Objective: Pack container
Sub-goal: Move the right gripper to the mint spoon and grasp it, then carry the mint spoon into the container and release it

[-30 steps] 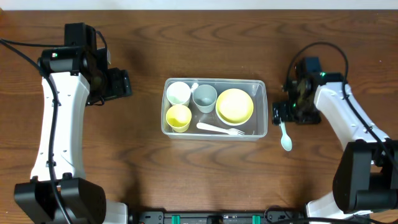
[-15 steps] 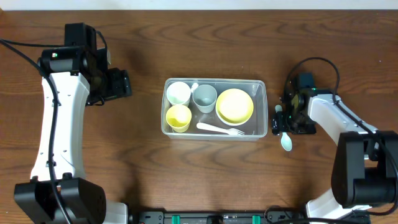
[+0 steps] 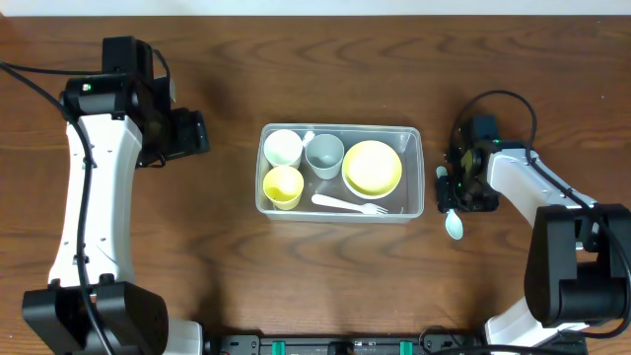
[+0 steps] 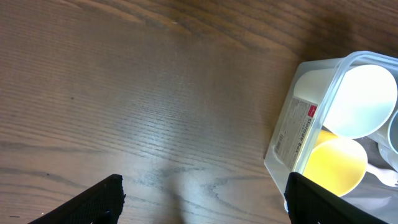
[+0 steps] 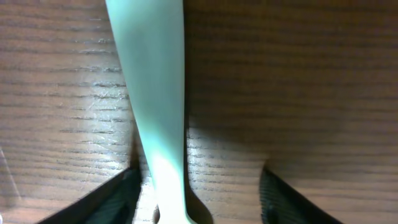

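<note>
The clear container stands mid-table and holds a white cup, a grey cup, a yellow cup, a yellow bowl and a white fork. A mint spoon lies on the table just right of it. My right gripper is low over the spoon's handle, open, with the handle between the fingers, nearer the left one. My left gripper is open and empty over bare wood left of the container.
The wood table runs around the container on all sides. The white cup and yellow cup show through the container's wall in the left wrist view. Cables trail behind both arms.
My right gripper has lowered over the spoon's handle. The spoon, the container and the left arm have not moved.
</note>
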